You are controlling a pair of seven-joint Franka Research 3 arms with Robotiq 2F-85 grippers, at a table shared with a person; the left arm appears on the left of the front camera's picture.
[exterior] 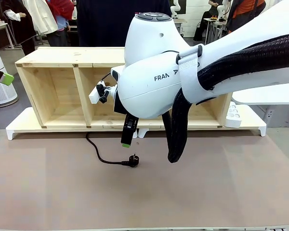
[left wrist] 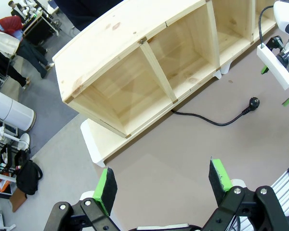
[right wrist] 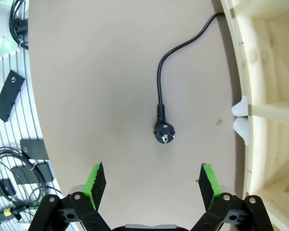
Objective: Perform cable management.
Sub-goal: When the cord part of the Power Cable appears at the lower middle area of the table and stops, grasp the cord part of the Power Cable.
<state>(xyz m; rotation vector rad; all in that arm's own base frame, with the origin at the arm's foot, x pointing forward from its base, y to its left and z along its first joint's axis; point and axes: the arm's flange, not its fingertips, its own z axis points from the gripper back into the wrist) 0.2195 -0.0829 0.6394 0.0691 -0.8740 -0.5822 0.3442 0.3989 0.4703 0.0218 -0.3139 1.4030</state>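
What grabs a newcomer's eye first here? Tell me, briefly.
The right arm, a big white body, blocks the middle of the front view, before the wooden shelf. Below it the black cable snakes from the shelf's foot across the brown table to its plug. The right pincer hangs open, pointed down at that plug.
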